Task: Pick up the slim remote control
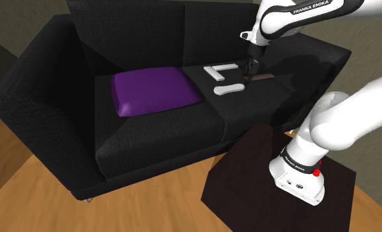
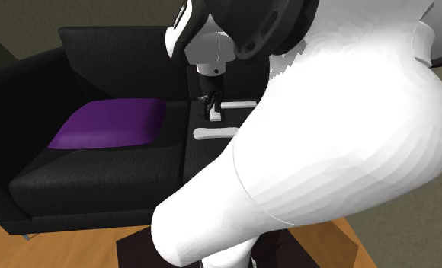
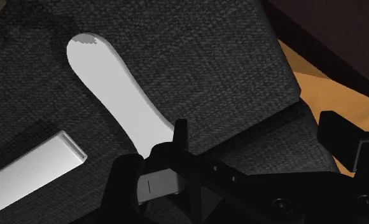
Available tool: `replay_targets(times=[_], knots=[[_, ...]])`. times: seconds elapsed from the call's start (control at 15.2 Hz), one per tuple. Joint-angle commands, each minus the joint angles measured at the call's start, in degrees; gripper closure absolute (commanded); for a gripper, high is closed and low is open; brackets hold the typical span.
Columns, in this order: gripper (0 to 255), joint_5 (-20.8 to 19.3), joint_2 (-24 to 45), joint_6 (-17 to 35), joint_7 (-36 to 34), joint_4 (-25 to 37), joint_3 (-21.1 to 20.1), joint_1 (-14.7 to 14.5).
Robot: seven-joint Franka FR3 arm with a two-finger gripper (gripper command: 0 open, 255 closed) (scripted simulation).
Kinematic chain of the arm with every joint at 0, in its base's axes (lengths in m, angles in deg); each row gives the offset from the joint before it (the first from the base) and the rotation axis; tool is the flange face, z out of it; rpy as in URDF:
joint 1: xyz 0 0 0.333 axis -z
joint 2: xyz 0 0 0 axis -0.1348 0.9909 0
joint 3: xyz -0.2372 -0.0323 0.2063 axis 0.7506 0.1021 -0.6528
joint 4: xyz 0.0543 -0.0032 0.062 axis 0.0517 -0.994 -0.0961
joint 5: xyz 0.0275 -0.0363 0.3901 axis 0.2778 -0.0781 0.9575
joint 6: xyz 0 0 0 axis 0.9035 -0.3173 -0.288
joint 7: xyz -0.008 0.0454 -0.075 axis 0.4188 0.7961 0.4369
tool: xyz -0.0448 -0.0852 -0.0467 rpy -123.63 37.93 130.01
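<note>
On the black sofa's right seat cushion (image 1: 249, 109) lie several remotes. A dark, slim, flat remote (image 1: 262, 78) rests nearest the sofa's right arm. My black gripper (image 1: 252, 67) hangs away from it, fingers open and close to the seat; I cannot tell whether they touch it. A white, slim, rounded remote (image 1: 228, 89) (image 3: 116, 95) lies with one end under the gripper, toward the seat's front edge. Two white rectangular remotes (image 1: 219, 68) form an L behind it; one of them (image 3: 34, 168) appears in the wrist view. There the fingers (image 3: 177, 137) stand wide apart over a black shape (image 3: 240, 184).
A purple cushion (image 1: 153, 91) (image 2: 109, 126) covers the left seat. The sofa's back (image 1: 127, 29) and right arm (image 1: 315, 56) rise close around the gripper. My dark stand (image 1: 262, 178) sits on the wooden floor (image 1: 25, 191) before the sofa.
</note>
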Motion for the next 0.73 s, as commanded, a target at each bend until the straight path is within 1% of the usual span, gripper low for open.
replay_targets(times=[0.0, 0.2, 0.33, 0.46, 0.59, 0.66], knots=[[0, -0.1, 4.0, 4.0, 5.7, 0.6, 2.9, -1.4], [0, 1.8, 11.1, 9.3, 14.7, 2.9, 7.3, -3.9], [0, 4.4, 16.4, 12.7, 21.3, 4.8, 10.1, -5.8], [0, 8.3, 22.0, 15.6, 28.6, 7.1, 12.6, -7.7], [0, 13.7, 28.1, 18.0, 36.7, 9.8, 14.2, -9.1], [0, 16.7, 31.2, 18.9, 40.9, 11.3, 14.5, -9.3]])
